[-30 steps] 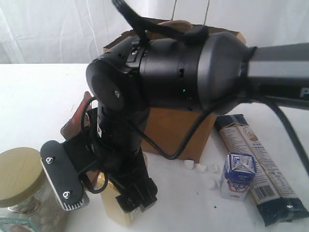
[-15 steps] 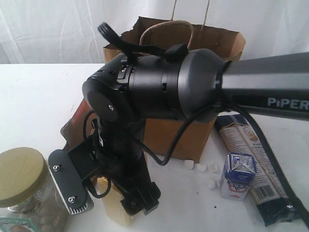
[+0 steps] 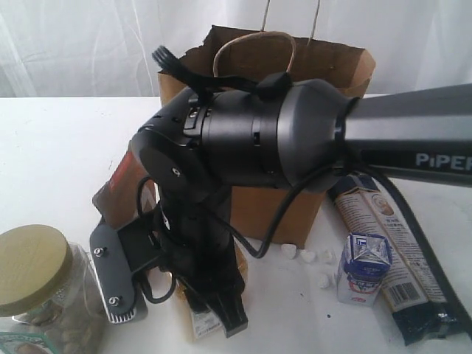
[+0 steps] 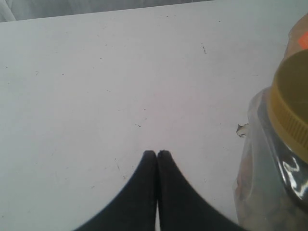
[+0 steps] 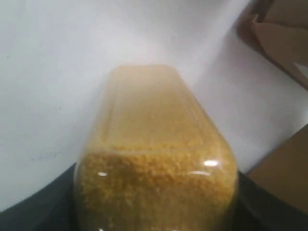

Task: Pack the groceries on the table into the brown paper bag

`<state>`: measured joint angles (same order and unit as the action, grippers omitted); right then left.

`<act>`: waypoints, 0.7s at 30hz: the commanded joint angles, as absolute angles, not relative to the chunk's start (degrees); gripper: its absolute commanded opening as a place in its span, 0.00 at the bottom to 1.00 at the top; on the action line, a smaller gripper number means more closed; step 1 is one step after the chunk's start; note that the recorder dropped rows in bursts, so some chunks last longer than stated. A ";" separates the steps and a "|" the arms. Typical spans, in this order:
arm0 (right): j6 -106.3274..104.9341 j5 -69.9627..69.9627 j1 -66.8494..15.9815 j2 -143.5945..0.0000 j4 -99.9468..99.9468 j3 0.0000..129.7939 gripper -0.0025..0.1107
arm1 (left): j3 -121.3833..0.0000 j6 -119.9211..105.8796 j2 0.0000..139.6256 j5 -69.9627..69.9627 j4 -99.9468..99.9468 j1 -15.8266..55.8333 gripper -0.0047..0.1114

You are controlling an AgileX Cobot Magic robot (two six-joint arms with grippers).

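Observation:
My right gripper (image 3: 215, 318) reaches across to the front left and is shut on the yellow bottle (image 3: 200, 324). In the right wrist view the bottle (image 5: 154, 154) fills the space between the dark fingers (image 5: 269, 204). My left gripper (image 4: 157, 155) is shut with nothing in it, low over bare table (image 4: 96, 86) beside the clear jar (image 4: 281, 144). The jar (image 3: 33, 284) with its olive-gold lid stands at the front left. The brown paper bag (image 3: 332, 63) stands open behind the arm. The dark can is out of view.
A brown-red pouch (image 3: 118, 184) lies left of the bag. A small blue-white carton (image 3: 363, 267) stands right of it, beside the long dark-blue-and-cream packet (image 3: 413, 295). White crumbs (image 3: 306, 256) lie in front of the bag. The right arm hides much of the middle.
The right arm's gripper still points straight down over the yellow bottle and covers most of it.

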<state>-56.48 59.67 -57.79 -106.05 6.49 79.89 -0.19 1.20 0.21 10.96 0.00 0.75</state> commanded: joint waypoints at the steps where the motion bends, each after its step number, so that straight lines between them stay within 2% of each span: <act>1: -53.49 60.11 -57.65 -104.83 6.08 79.33 0.17 | 0.00 1.20 0.00 10.75 0.00 0.67 0.04; 4: -49.30 60.11 -57.65 -103.05 6.08 79.33 0.06 | 0.00 1.20 0.00 10.75 0.00 0.67 0.04; 6: -46.17 59.86 -57.65 -101.62 6.08 79.33 0.02 | 0.00 1.20 0.00 10.75 0.00 0.67 0.04; 21: -33.37 55.13 -57.65 -84.48 1.82 79.33 0.02 | 0.00 1.20 0.00 10.75 0.00 0.67 0.04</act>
<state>-35.78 57.69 -57.79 -89.21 4.22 79.18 -0.19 1.20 0.21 10.96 0.00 0.75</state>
